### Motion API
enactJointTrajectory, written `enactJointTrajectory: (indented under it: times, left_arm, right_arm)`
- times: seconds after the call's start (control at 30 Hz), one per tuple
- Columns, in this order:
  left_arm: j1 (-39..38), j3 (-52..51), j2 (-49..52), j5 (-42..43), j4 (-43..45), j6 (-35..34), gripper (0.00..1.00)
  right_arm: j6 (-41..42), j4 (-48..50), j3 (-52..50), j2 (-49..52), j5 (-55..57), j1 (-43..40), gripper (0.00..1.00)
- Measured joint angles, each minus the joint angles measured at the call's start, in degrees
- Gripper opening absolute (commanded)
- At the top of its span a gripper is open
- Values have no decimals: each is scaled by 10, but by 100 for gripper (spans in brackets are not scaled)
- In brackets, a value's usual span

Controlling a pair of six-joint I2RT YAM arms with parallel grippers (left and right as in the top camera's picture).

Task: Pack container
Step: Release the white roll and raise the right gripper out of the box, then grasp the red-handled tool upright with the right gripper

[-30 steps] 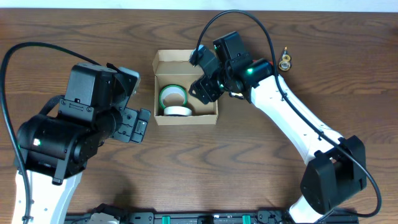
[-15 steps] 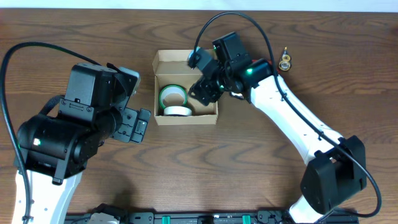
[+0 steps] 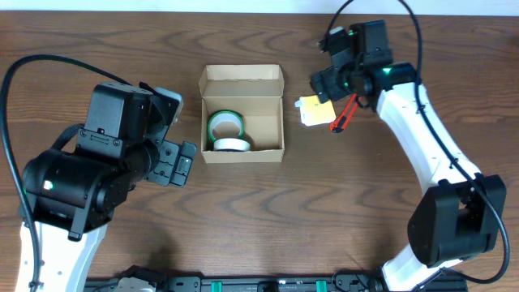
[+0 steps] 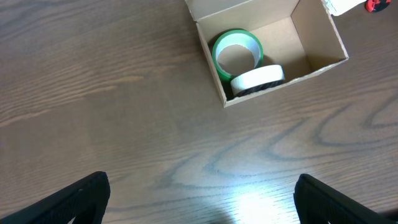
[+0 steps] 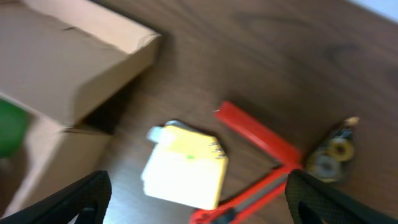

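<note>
The container [image 3: 242, 76], a tan cardboard box with its flap lid open, sits at the table's centre. A green tape roll [image 3: 225, 124] and a white tape roll [image 3: 231, 145] lie inside it. The left wrist view shows the container [image 4: 283, 40] and both rolls from a distance. My left gripper [image 4: 200, 193] stands open over bare wood to the box's left, holding nothing. My right gripper [image 3: 324, 85] is open to the right of the box. It hangs above a yellow pad [image 5: 186, 171] and a red tool [image 5: 261, 140], gripping neither. The right wrist view is blurred.
A small brass-coloured item [image 5: 333, 152] lies just beyond the red tool. The yellow pad [image 3: 313, 111] and red tool [image 3: 344, 113] lie between the box and the table's right part. The box's corner [image 5: 81, 68] fills the left of the right wrist view.
My right gripper has left the box and swung right and back, to above the yellow pad and red tool, its jaws opening wider. The left arm has not moved.
</note>
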Motion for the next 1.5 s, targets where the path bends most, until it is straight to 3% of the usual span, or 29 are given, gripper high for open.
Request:
enactJointTrajectory:
  times: [0.3,0.67,1.2,1.37,1.5]
  left_arm:
    - [0,0,0,0,0,0,95]
    - [0,0,0,0,0,0,95]
    - [0,0,0,0,0,0,95]
    - [0,0,0,0,0,0,95]
    - [0,0,0,0,0,0,95]
  right_arm:
    - [-76,12,17,78,2,-42,98]
    - [-147,-15,120,202,2,-54,95]
    - [-172,-1,121,262,6,-84,89]
    - [-174,-1,121,272,-7,-84,82]
    - [-175,0,123,276,-23,-84,68]
